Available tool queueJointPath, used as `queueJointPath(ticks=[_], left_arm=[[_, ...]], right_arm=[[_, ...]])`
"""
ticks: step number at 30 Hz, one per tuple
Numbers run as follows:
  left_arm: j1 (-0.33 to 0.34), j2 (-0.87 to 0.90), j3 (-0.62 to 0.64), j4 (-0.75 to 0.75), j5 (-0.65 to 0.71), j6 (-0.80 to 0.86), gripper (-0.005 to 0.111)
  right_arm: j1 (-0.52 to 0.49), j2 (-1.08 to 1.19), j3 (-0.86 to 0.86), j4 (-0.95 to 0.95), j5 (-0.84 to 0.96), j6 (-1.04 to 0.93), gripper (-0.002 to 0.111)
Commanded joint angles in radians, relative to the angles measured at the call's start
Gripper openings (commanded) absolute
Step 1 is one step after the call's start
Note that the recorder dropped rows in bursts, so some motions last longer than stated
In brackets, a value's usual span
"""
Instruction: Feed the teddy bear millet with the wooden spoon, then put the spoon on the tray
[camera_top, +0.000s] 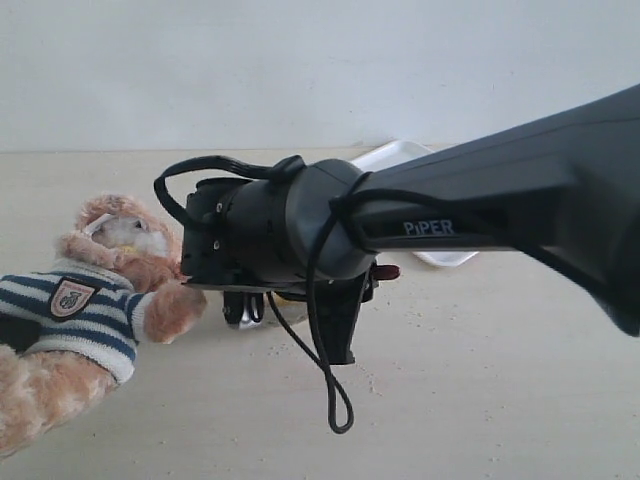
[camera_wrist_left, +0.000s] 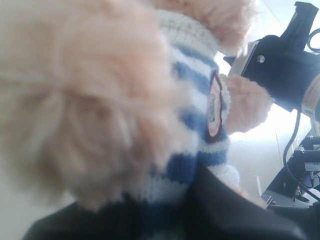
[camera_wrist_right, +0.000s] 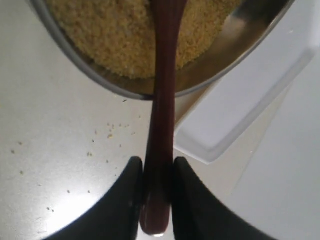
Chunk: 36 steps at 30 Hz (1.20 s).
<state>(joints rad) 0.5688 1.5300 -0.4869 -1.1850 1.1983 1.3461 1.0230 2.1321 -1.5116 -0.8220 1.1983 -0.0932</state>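
Tabletop (camera_wrist_right: 50, 150): wooden spoon (camera_wrist_right: 162, 100) clamped in right tool (camera_wrist_right: 157, 167).

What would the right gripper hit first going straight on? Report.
Probably the rim of the round steel bowl of yellow millet; the right gripper's dark reddish-brown wooden spoon crosses it. Height clearance unclear.

Right arm (camera_top: 450, 215) hides most of tray (camera_top: 400, 156); steel bowl (camera_wrist_right: 240, 42), wooden spoon (camera_wrist_right: 161, 100) tip cut off; teddy bear (camera_wrist_left: 100, 100) partly blurred in left wrist view.
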Motion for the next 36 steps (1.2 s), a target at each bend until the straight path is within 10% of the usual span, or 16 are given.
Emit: queueJointPath(ticks=[1,36], left_arm=[[0.005,-0.009,0.004,-0.011,0.023,0.008,0.007],[0.005,-0.009,0.004,-0.011,0.023,0.008,0.007]], right_arm=[[-0.007,-0.005,-0.052,0.038,0.019,-0.010,0.011],[-0.150,-0.087,-0.076,0.369,0.023,-0.027,0.011]])
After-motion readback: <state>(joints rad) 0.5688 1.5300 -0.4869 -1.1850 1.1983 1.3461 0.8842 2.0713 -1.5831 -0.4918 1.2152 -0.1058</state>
